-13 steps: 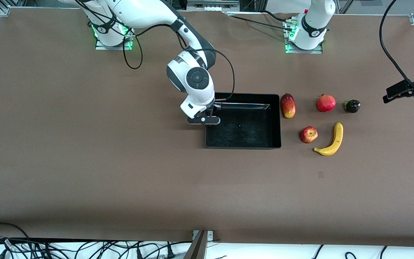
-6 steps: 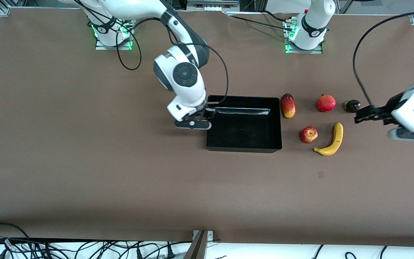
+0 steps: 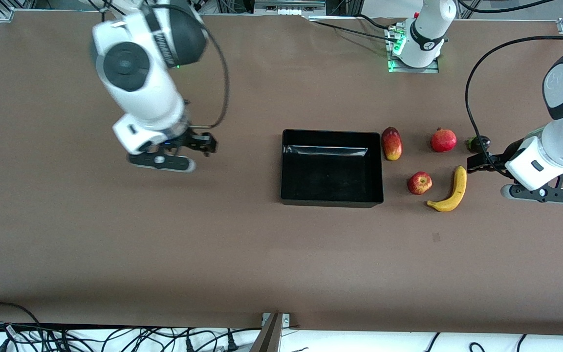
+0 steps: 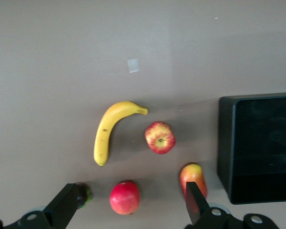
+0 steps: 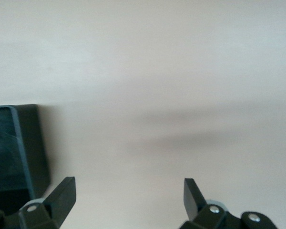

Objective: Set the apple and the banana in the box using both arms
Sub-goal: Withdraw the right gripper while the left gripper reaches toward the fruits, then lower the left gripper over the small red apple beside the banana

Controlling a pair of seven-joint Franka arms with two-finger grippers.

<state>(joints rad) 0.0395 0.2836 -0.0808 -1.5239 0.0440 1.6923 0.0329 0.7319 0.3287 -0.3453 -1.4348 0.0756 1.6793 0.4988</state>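
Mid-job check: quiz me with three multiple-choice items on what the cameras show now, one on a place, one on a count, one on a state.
1. Where is the apple?
A. in the box
B. on the table beside the banana
C. in the left gripper

2. How many fruits lie on the table?
A. three
B. five
C. seven

3. How is the box?
A. empty
B. holding the banana
C. tipped over

Answers:
1 B: it lies on the table, close beside the banana.
2 B: apple, banana, mango, pomegranate and a dark fruit.
3 A: only its bare black floor shows.
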